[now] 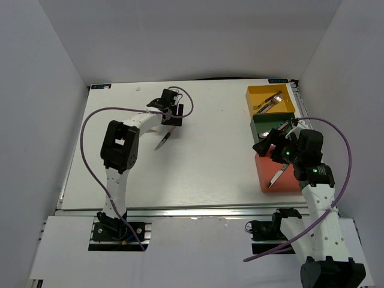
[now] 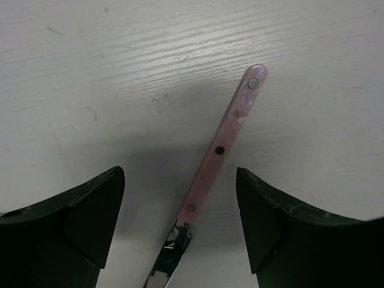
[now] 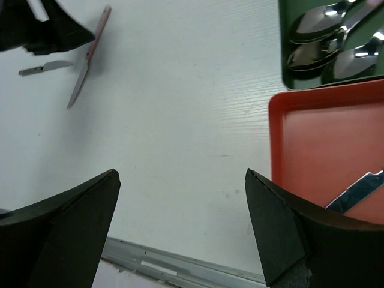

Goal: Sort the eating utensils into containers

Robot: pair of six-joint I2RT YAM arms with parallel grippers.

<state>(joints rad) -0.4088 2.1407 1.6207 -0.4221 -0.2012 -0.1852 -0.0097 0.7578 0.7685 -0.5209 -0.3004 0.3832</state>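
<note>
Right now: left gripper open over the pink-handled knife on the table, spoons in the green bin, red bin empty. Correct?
Not quite: the red bin is not empty. A knife lies in it, as the right wrist view shows. The rest holds: left gripper open over the pink-handled knife on the table, spoons in the green bin.
</note>
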